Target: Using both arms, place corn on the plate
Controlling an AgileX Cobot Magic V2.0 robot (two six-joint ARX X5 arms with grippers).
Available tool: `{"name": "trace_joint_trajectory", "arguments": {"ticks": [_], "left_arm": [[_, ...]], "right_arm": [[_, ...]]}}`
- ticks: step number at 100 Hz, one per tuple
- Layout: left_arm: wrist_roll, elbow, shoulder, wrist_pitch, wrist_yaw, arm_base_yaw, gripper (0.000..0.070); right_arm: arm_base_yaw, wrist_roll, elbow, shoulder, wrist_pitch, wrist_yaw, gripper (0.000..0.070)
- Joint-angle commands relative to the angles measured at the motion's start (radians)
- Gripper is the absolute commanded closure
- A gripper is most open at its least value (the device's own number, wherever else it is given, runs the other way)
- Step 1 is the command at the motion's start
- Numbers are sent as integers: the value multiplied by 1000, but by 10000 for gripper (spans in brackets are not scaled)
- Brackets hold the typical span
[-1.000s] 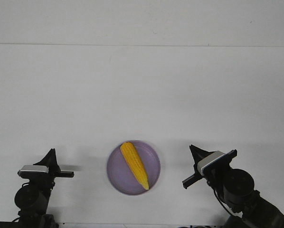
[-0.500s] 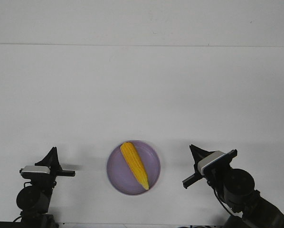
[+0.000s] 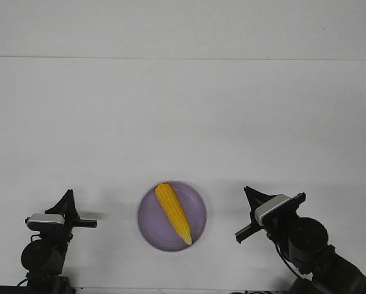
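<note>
grippers sit nearest the camera, one on each side of the plate (image 3: 172, 216): the left gripper (image 3: 67, 199) and the right gripper (image 3: 251, 195) both hold nothing and stand well apart from the dish, and their jaws are pressed together. between them the corn (image 3: 173, 212) lies diagonally across the plate, its pale tip close to the near rim. being round and tapered, it could roll off if either arm swept inward and knocked the light plate. beyond, only bare white table (image 3: 183, 122) shows.
</note>
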State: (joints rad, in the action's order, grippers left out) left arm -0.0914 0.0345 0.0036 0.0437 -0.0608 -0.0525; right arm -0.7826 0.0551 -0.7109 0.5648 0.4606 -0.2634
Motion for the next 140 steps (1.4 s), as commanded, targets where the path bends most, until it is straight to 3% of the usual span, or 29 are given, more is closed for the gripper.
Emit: {"name": "trace_joint_trajectory", "arguments": {"ticks": [1,23,35,48,75,140], "left_arm": [[-9,-21,-1,10,1,1,685],[-9,-21,-1,10,1,1,685],[-9,-21,-1,10,1,1,685],[-9,-21,-1,10,1,1,685],[-9,-21,-1,10,1,1,685],[-9,-21,-1,10,1,1,685]], "right_arm": [[41,-60,-6,-4,-9,-5,687],[461,-72,200,-173,-157,215,687],[663,-79,357,-298,-192,222,687],[776,-79,503,-421,-208,222,687],[823,-77,698,-564,-333,234,687],[822,-75,698,-564,-356,238,687]]}}
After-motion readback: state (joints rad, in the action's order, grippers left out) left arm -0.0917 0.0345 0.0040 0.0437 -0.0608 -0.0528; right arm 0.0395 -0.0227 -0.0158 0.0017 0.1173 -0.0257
